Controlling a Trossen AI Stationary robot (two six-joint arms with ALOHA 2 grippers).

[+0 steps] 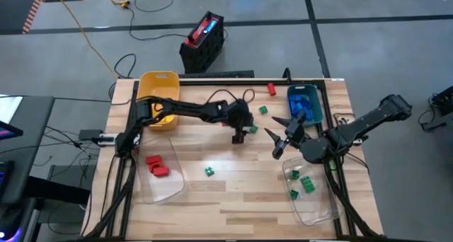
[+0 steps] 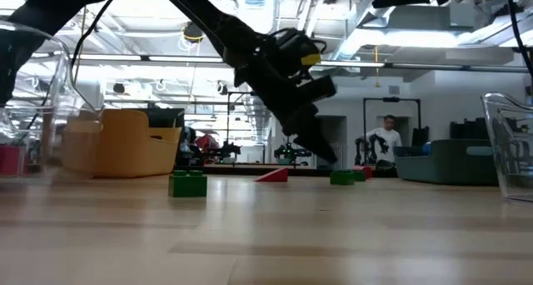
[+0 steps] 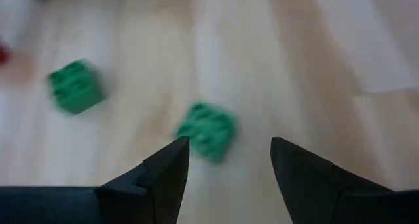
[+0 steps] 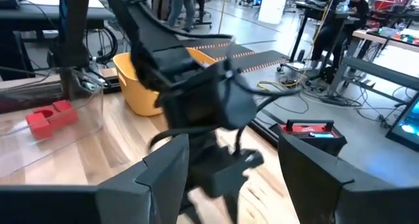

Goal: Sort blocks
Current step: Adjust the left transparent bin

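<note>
Blocks partly sorted when I checked the feeds. Working left to right across the surface (image 1: pixel 233 192):

Far left, the yellow bin (image 1: pixel 157 83) sat at the back edge; I could not see what lay inside it. In front of it, the clear bin on the left (image 1: pixel 170 189) held the red blocks (image 1: pixel 156 165), two or three of them, so red looked mostly done.

Left hand (image 1: pixel 238 134) hovered near the middle of the surface, fingers spread and holding nothing. Its wrist camera looked down on a loose green block (image 3: pixel 207 131) lying just ahead of the fingertips, with a second green block (image 3: pixel 75 86) a little beyond. I judged this to be the approach to a pick, not yet a grasp.

Another green block (image 1: pixel 209 172) lay alone toward the front of the surface, well apart from either hand. A stray red block (image 1: pixel 271 90) rested near the back edge, beside the teal bin (image 1: pixel 316 104).

Right hand (image 1: pixel 283 136) hung just right of the left one, fingers spread, empty, pointed toward the left arm.

Teal bin held the blue blocks (image 1: pixel 302 104), several piled together. Clear bin on the right (image 1: pixel 318 206) held green blocks (image 1: pixel 301 182), four or so.

Left to do, by my reading: three loose greens and the two stray reds. No loose yellow or blue showed on the surface.
</note>
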